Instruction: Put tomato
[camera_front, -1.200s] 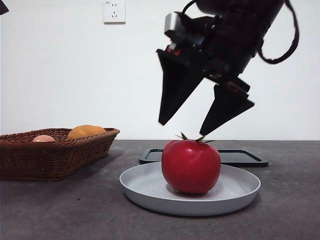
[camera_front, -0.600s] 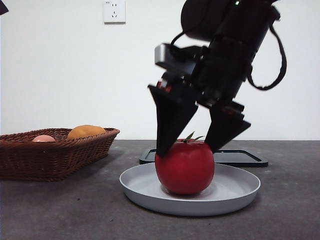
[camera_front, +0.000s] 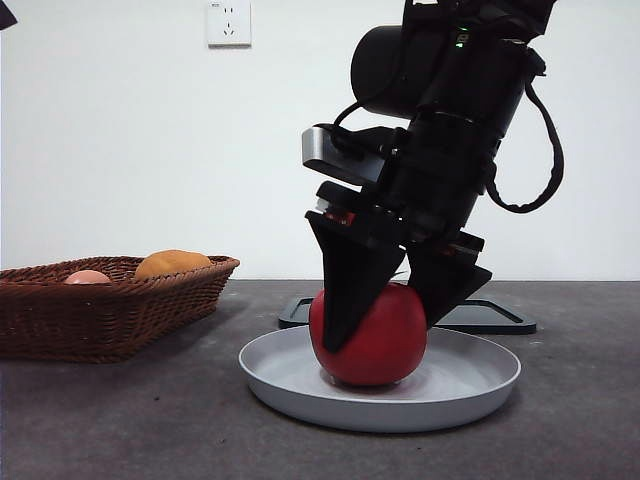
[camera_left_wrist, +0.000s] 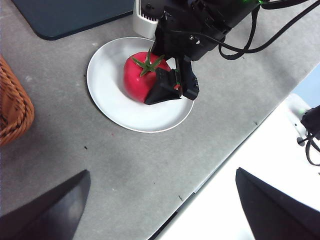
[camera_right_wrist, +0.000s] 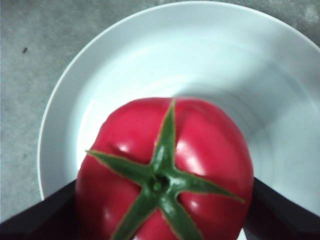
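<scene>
The glossy red tomato (camera_front: 388, 345) with its green star stem sits in the shallow white plate (camera_front: 470, 385). It also shows in the left wrist view (camera_left_wrist: 135, 80) and fills the right wrist view (camera_right_wrist: 165, 150), on the plate (camera_right_wrist: 225, 60). My right gripper (camera_front: 383, 335) is lowered over the tomato, closed on it, with one jaw on each side, against its flanks (camera_right_wrist: 160, 220). My left gripper (camera_left_wrist: 162, 210) is open and empty, high above the table's near edge, well away from the plate (camera_left_wrist: 110, 105).
A brown wicker basket (camera_front: 110, 310) stands at the left with an orange-yellow fruit (camera_front: 172, 263) and a pale pink fruit (camera_front: 87, 277) in it. A dark flat tray (camera_front: 495, 318) lies behind the plate. The basket's edge shows in the left wrist view (camera_left_wrist: 12, 105).
My right gripper has come down from above the tomato until its jaws straddle it. The tomato has shifted a little to the left on the plate.
</scene>
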